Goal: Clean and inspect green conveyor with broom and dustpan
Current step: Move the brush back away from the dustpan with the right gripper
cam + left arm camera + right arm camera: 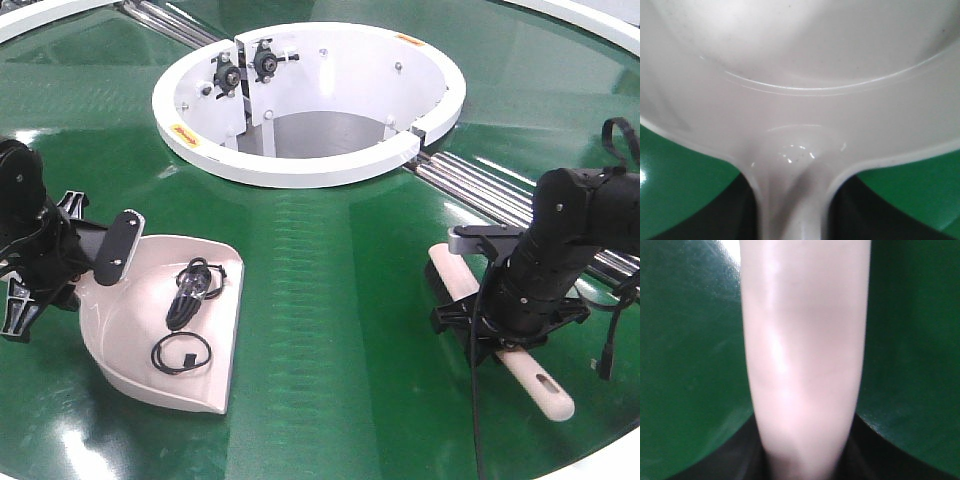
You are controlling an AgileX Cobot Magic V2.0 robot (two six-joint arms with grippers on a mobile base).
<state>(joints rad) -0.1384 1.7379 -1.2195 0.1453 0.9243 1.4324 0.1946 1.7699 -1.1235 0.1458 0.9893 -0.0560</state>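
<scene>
The green conveyor [330, 290] spreads across the whole front view. The beige dustpan [195, 375] lies flat on it at the left, mouth facing right. My left gripper [103, 256] is shut on the dustpan's handle. In the left wrist view the dustpan [800, 75] fills the frame, and its handle runs down into my left gripper [792, 222]. The beige broom [545, 392] lies on the belt at the right, slotted handle end toward me. My right gripper [508, 325] is shut across its middle. Up close the broom [805, 350] runs straight between the dark fingers [740, 457] of my right gripper [802, 457].
Black coiled cables [187, 300] lie inside the dustpan. A white ring hub [200, 145] stands at the belt's centre. Silver rails [480, 190] run from it toward the right arm. The belt's white outer rim [610, 455] shows at the bottom right.
</scene>
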